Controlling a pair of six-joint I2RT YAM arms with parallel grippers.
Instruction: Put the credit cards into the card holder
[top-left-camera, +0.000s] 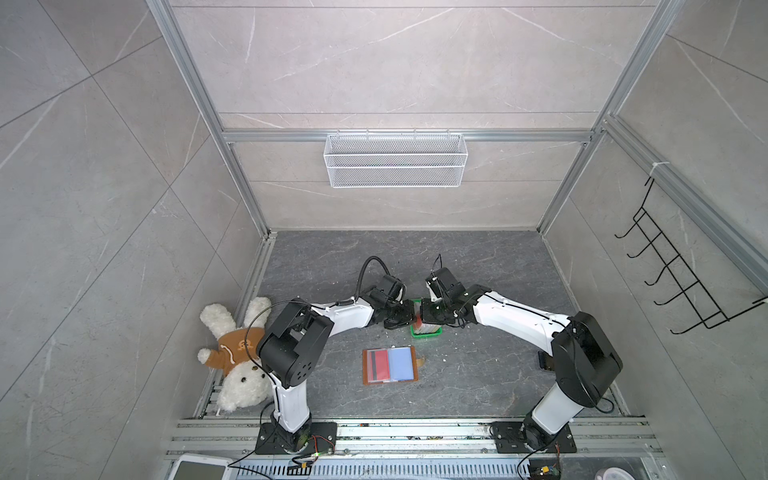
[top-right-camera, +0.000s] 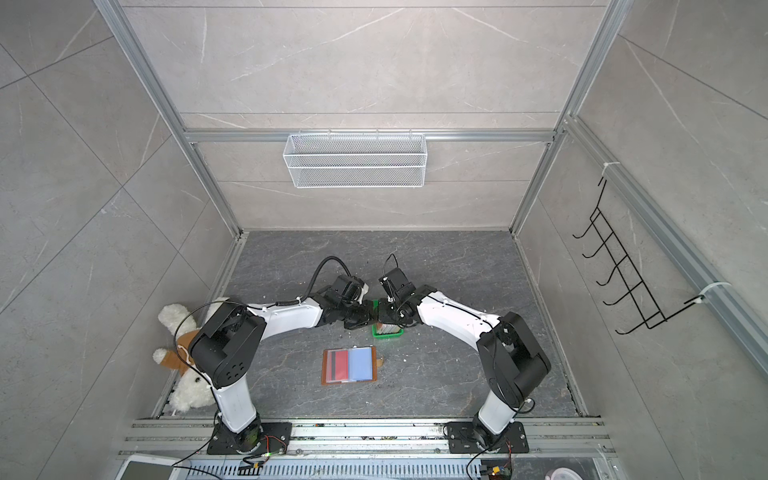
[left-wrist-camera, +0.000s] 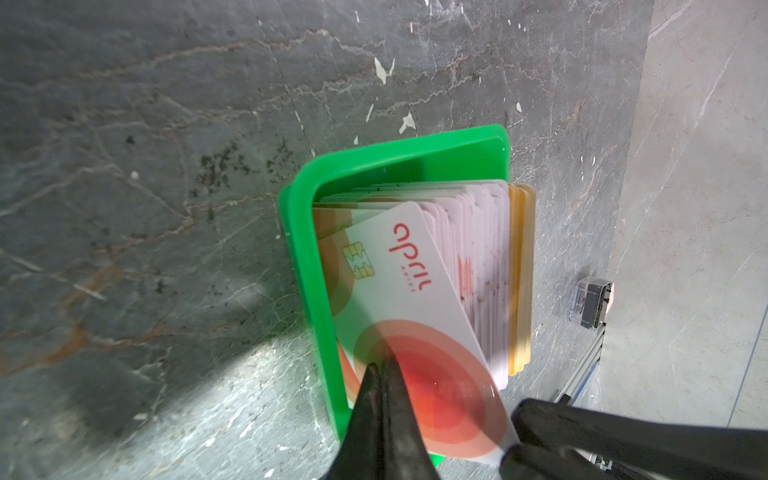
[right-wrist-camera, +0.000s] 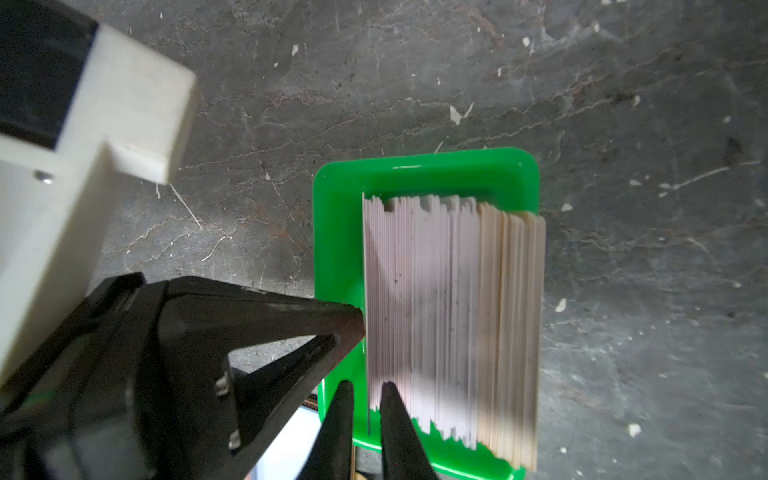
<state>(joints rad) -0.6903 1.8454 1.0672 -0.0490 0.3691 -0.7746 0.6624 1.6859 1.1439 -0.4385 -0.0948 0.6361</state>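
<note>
In a top view card holder (top-left-camera: 390, 365) lies open near green tray (top-left-camera: 414, 331) of credit cards (top-left-camera: 428, 328); left wrist: left gripper (left-wrist-camera: 383, 370), shut & empty, tilts front card (left-wrist-camera: 399, 266) off; right wrist: right gripper (right-wrist-camera: 368, 392), slit-open astride its edge, shd pinch only that one.

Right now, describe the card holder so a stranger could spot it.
On the dark tabletop, look between the two arms, nearer their bases than the green tray. The card holder lies open and flat: a tan-brown rim around a red card and a light-blue panel, unlike the tray's upright pale cards.
</note>
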